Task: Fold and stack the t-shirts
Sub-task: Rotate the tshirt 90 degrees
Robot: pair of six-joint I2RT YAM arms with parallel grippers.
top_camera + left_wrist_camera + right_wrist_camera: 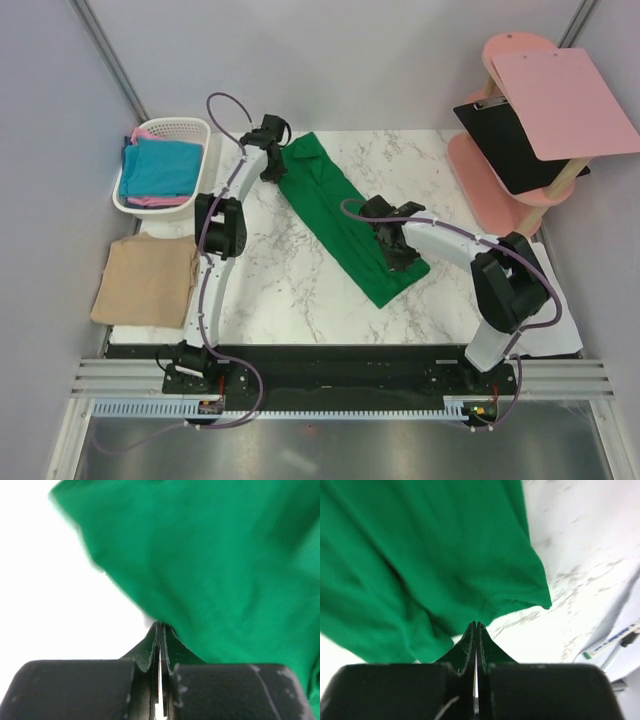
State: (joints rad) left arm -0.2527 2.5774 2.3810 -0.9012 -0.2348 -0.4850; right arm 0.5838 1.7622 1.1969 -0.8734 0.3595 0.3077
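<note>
A bright green t-shirt lies as a long folded band running diagonally across the marble table. My left gripper is at its far left end, shut; in the left wrist view the tips meet the cloth's edge with no cloth showing between them. Over the near right end hangs my right gripper, also shut, its tips at the hem with nothing seen in them. A tan t-shirt lies folded at the left edge. Teal-blue and pink t-shirts sit in the basket.
The white plastic basket stands at the back left. A pink shelf stand at the back right carries a black clipboard and a pink board. White paper with a pen lies at the table's right edge.
</note>
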